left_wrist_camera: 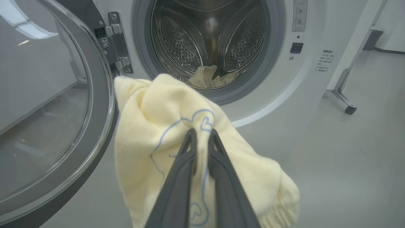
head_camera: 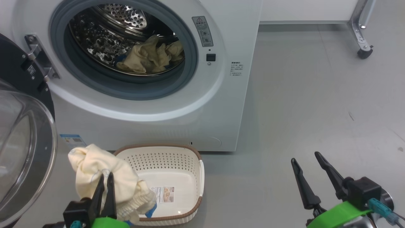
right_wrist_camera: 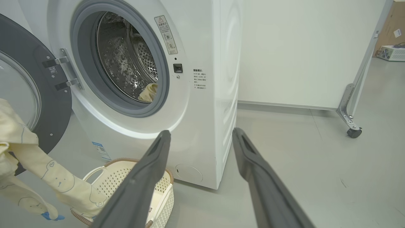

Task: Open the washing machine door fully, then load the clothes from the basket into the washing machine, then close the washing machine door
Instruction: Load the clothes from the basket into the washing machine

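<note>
My left gripper [head_camera: 106,178] is shut on a cream-yellow bundle of clothes [head_camera: 104,177], held above the left end of the cream basket [head_camera: 177,164]. The left wrist view shows the fingers [left_wrist_camera: 186,158] pinching the clothes [left_wrist_camera: 152,126] in front of the drum. Another garment [head_camera: 148,57] lies inside the steel drum of the white washing machine [head_camera: 221,104]. The washing machine door [head_camera: 25,152] stands swung open at the left. My right gripper [head_camera: 306,157] hangs open over bare floor at the right, with nothing between its fingers [right_wrist_camera: 253,158].
The basket's inside holds nothing but its label sticker [head_camera: 164,193]. A white partition on a castor leg [head_camera: 364,52] stands at the far right. Grey floor [head_camera: 316,104] spreads to the right of the machine.
</note>
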Controlling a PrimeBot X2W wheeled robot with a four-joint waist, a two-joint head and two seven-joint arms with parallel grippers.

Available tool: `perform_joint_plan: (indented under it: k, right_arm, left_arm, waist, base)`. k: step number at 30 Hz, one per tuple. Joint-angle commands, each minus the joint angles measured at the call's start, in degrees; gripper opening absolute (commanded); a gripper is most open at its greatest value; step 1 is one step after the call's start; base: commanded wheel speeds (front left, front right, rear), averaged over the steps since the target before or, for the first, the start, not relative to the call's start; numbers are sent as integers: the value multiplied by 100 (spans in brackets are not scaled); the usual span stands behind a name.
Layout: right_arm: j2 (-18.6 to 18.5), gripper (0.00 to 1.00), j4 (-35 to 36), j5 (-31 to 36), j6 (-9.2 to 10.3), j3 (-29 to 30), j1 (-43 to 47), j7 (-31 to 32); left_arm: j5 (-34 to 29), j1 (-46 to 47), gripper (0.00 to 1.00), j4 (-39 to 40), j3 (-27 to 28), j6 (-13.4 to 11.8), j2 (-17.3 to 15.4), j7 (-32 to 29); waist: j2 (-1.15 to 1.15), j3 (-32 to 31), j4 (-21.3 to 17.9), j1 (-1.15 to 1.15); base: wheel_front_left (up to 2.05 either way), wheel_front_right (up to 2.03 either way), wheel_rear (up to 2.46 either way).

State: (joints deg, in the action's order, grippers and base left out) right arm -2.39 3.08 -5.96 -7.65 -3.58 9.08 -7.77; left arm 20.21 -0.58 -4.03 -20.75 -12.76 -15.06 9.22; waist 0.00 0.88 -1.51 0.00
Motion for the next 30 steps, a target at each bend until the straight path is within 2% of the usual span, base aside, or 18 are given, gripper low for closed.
perform_joint_plan:
  k: [1,14,21,30]
  right_arm:
    - [-49,100,197,-12,16,-110,-180,-18]
    - [-49,100,194,-19,16,-203,-361,-53]
    - [-49,100,184,-5,16,-320,-711,-117]
    - [-49,100,-14,-155,16,-448,-1206,-374]
  left_arm:
    - [-6,261,0,189,204,-53,-123,22]
    - [171,621,0,-124,276,-19,-66,-26]
    - [353,1372,0,-695,333,191,-28,-149]
    - [330,2737,0,-1441,384,470,-194,-306]
  waist:
    - [0,12,2,0]
    - [0,316,-74,0]
    - [0,920,-327,0]
    - [0,1725,-768,0]
  base:
    - [0,0,0]
    - [0,0,0]
    - [0,0,0]
    - [0,0,0]
